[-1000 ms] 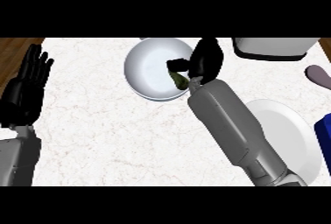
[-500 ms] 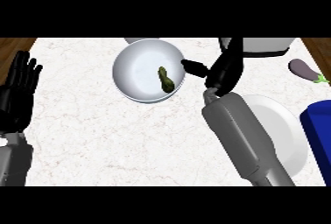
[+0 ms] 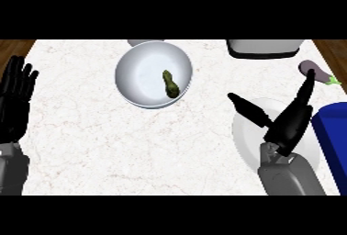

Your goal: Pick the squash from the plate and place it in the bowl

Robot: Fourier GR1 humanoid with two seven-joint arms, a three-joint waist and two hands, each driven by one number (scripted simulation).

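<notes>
From my seat, taking the white marbled counter top (image 3: 102,151) left to right, with the bowl as my landmark: my black left hand (image 3: 15,98) sits far left of the bowl at the counter's left edge, fingers straight and pointing up, spread a little, holding nothing, resting. The round white bowl (image 3: 139,69) sits on the counter toward the far side, left of centre. The small dark green squash (image 3: 170,84) lies inside the bowl, on the right half of its floor, long axis running roughly near-to-far. Right of the bowl and nearer to me is the round white plate (image 3: 245,133), partly covered by my black right hand (image 3: 288,126), which is over the plate with fingers straight and splayed wide, thumb stretched out toward the bowl, holding nothing. Far right of the bowl at the counter's back edge I see a white box-like container with a dark base (image 3: 263,47), cut off by the view. Further right, a purple eggplant with a green stem (image 3: 317,72) lies on the counter. At the right edge, nearer than the eggplant, a blue block (image 3: 333,133), only part showing.
</notes>
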